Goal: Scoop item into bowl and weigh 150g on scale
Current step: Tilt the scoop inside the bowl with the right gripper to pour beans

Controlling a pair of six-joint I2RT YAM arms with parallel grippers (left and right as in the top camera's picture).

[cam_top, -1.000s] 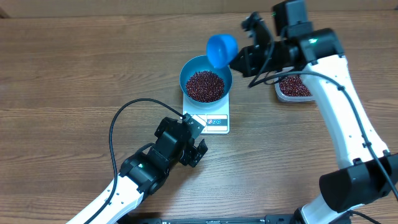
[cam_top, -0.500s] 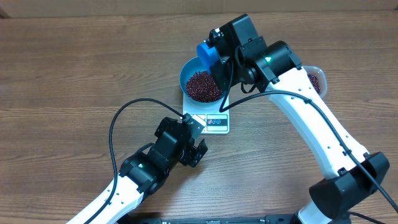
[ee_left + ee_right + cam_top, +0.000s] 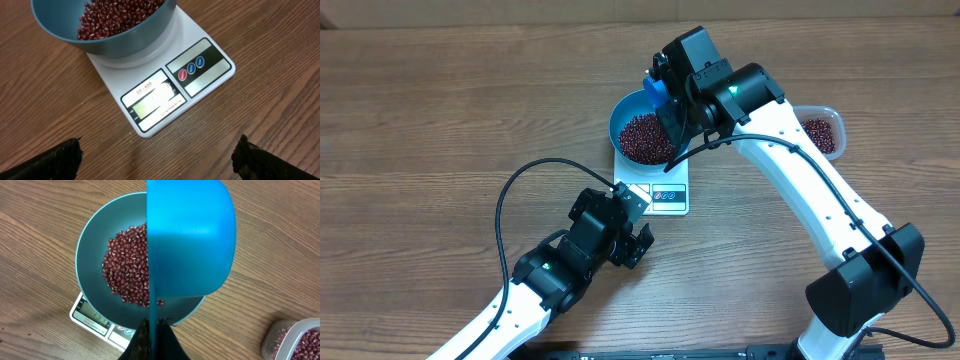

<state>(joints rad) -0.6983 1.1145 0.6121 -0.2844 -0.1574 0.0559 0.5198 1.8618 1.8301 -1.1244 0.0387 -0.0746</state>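
Many beans (image 3: 642, 137) are lying in bowl (image 3: 620, 118) on scale (image 3: 665, 196), upper centre; right gripper (image 3: 152, 330) clamping tilted scoop (image 3: 192, 240) above; left gripper (image 3: 158, 157) gaping wide; weight unconfirmed.

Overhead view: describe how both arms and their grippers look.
Both arms have smooth white shell links and black joint housings, each with a small green light. The left arm carries a looping black cable. A second black cable runs along the right arm. The left gripper and right gripper have black fingers.
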